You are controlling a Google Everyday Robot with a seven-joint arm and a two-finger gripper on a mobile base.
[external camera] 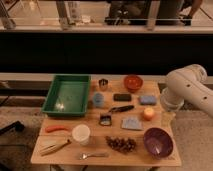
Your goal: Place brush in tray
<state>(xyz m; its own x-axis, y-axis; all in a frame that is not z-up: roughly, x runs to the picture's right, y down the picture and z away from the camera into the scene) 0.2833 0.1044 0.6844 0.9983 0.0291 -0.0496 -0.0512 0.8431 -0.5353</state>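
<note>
Wooden table (135, 159) stands before a dark wall panel, with a glass rail above it. Many small items are spread across the top.

Tray (67, 95): green, at the back-left of the table.

Brush (121, 108): lies flat on the wood near the table's centre, outside the tray and to its right. It sits at a slight angle, just in front of a flat black block (122, 97).

Purple bowl (158, 141) is front right, orange bowl (133, 82) at the back, fork (92, 155) along the front edge.

White arm (186, 92) comes in from the right. Gripper (167, 118) hangs at the table's right edge, apart from the brush. Open or closed: cannot tell.
</note>
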